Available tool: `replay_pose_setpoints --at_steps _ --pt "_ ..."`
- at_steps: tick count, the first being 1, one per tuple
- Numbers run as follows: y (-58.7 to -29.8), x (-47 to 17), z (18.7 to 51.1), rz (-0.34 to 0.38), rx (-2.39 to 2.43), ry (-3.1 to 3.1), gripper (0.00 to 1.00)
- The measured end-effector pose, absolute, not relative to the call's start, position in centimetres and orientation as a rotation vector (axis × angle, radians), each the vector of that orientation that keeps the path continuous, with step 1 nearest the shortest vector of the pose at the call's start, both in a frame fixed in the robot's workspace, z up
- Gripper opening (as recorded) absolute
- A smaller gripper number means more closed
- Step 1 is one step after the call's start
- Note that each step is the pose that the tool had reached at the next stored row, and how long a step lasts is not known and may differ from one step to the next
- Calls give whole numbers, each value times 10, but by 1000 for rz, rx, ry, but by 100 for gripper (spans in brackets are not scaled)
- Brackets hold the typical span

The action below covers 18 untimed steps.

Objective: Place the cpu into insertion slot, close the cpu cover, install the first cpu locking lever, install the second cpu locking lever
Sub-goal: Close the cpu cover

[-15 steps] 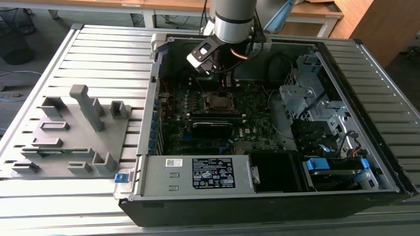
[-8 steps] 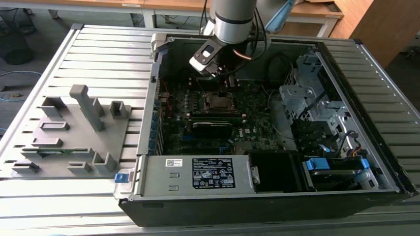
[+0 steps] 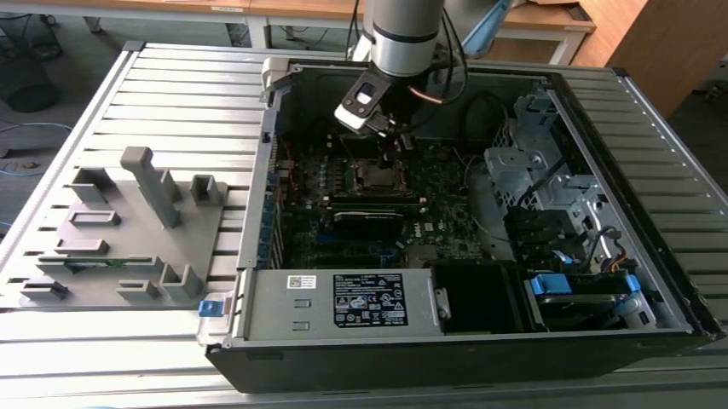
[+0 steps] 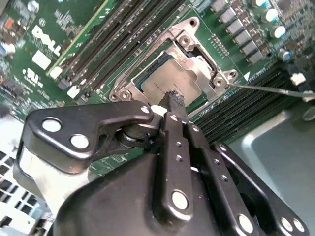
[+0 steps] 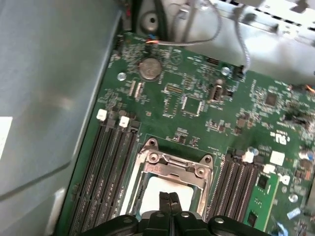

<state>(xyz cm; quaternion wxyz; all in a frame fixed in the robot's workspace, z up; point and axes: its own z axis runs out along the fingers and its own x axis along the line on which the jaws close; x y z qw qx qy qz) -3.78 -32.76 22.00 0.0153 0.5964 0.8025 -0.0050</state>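
The cpu [image 4: 160, 82], a dull metallic square, lies flat in the insertion slot [image 3: 374, 175] on the green motherboard. The silvery cpu cover [image 4: 199, 63] lies down around it, and the chip's top shows through the cover's window [image 5: 157, 191]. My gripper [image 4: 174, 98] is shut with nothing between its fingers. Its tips point down at the edge of the cpu top, also seen in the first wrist view [image 5: 170, 198]; I cannot tell if they touch it. A thin silvery rod [image 4: 266, 89] sticks out sideways from one socket corner.
Long black memory slots [image 5: 106, 172] flank the socket on both sides. The open computer case holds a drive cage [image 3: 534, 170] at the exterior view's right and a power supply [image 3: 341, 300] at the front. A grey fixture tray [image 3: 114, 230] lies outside the case at the exterior view's left.
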Motion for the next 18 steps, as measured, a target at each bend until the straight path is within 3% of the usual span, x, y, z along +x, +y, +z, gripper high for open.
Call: replay_pose_setpoints --at_steps 18 --pt "-328 -38 218 -8 1421 2766 10"
